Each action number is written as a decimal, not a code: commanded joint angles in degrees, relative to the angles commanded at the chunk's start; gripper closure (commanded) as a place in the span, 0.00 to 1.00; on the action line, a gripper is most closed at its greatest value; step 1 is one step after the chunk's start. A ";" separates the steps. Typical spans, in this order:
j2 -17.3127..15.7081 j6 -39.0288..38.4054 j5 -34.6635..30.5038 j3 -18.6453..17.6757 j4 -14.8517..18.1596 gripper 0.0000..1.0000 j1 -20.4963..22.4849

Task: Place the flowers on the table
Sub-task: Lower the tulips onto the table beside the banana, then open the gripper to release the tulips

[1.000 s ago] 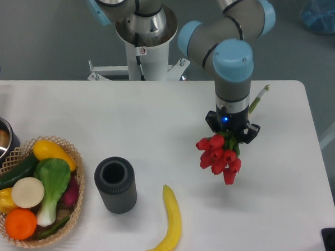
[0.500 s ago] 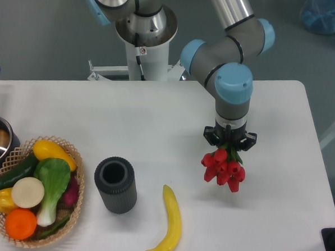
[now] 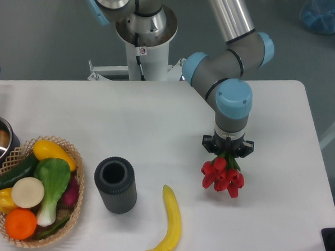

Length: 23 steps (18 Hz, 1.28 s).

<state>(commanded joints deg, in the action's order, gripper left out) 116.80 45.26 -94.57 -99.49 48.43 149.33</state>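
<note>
Claw (image 3: 228,151) clamped on the flowers (image 3: 223,176) — red heads hanging just below. Poised over the right of the table (image 3: 156,119).

no text can be read; a small red-marked sticker (image 3: 141,50) on the robot base is too small.

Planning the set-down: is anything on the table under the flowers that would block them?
Nothing visible. The end effector holds the flowers over bare table; the banana lies apart, toward the near edge.
</note>
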 joint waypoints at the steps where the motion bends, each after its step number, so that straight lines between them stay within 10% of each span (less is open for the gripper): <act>1: 0.09 0.00 -0.09 0.18 0.00 0.54 -0.09; 9: 0.27 0.53 0.00 1.67 -0.26 0.00 -0.18; 23: -5.71 6.06 3.34 9.57 0.17 0.00 -1.93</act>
<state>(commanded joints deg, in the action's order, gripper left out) 111.09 51.32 -91.23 -89.92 48.60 147.40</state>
